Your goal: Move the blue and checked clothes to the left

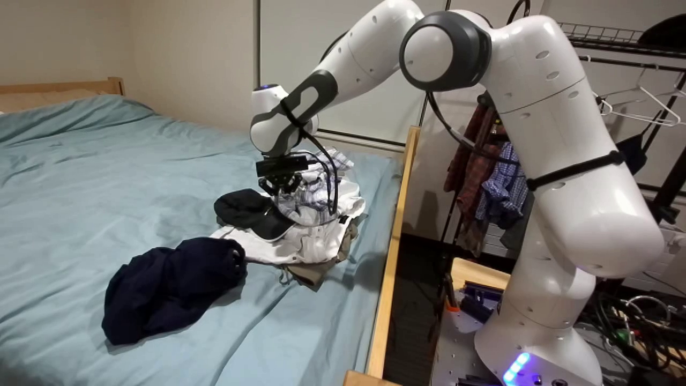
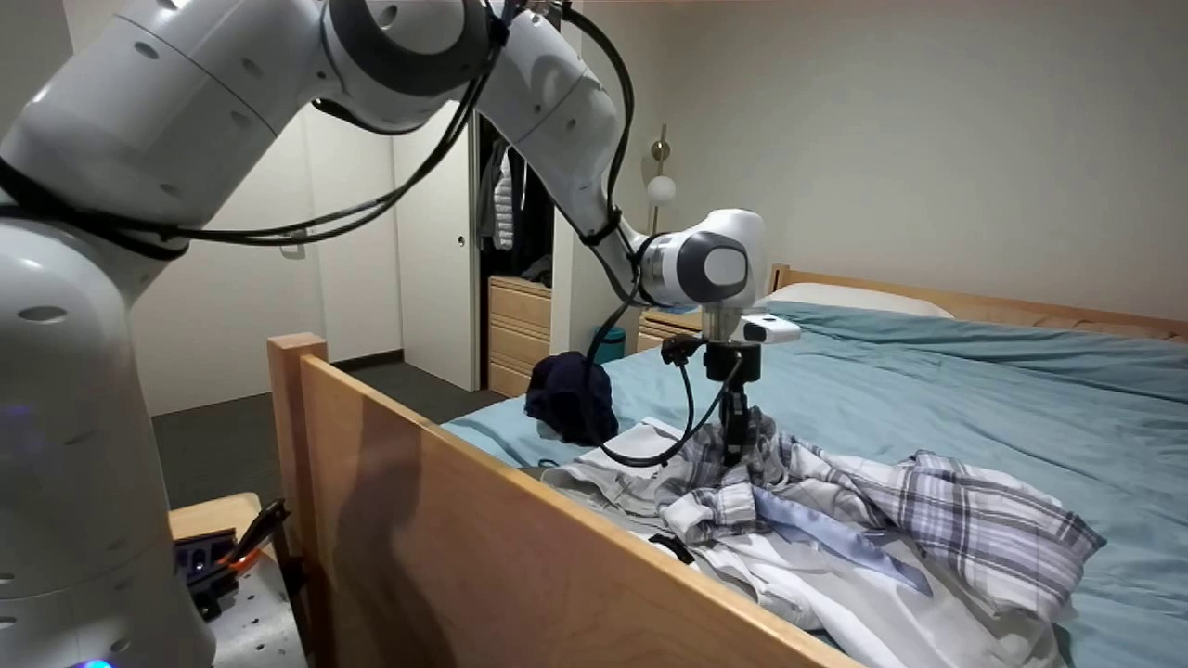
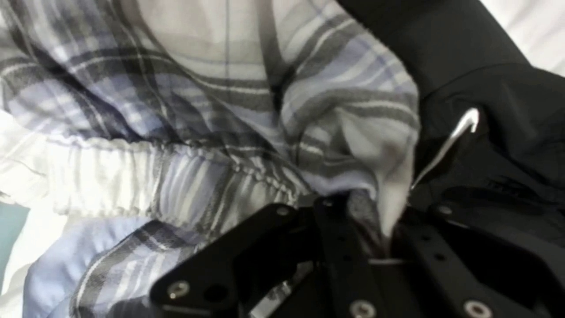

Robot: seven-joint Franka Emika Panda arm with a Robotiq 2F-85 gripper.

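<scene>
The checked clothes (image 2: 984, 520) are white, grey and lavender-blue plaid and lie crumpled on the pile on the bed; they also show in an exterior view (image 1: 316, 195). A smooth light blue strip of cloth (image 2: 835, 538) lies among their folds and shows in the wrist view (image 3: 57, 260). My gripper (image 3: 371, 210) points down at the pile with its fingers close together and a pinched fold of the checked clothes (image 3: 176, 88) between them. The gripper also shows in both exterior views (image 1: 280, 188) (image 2: 733, 450). The fingertips' ends are hidden by cloth.
A black cap (image 1: 244, 212) lies beside the gripper, on white clothes (image 1: 316, 244) and a brown garment (image 1: 311, 272). A dark navy garment (image 1: 171, 289) lies apart on the blue bedding (image 1: 161, 198). The wooden footboard (image 2: 520, 501) stands between the robot base and the bed.
</scene>
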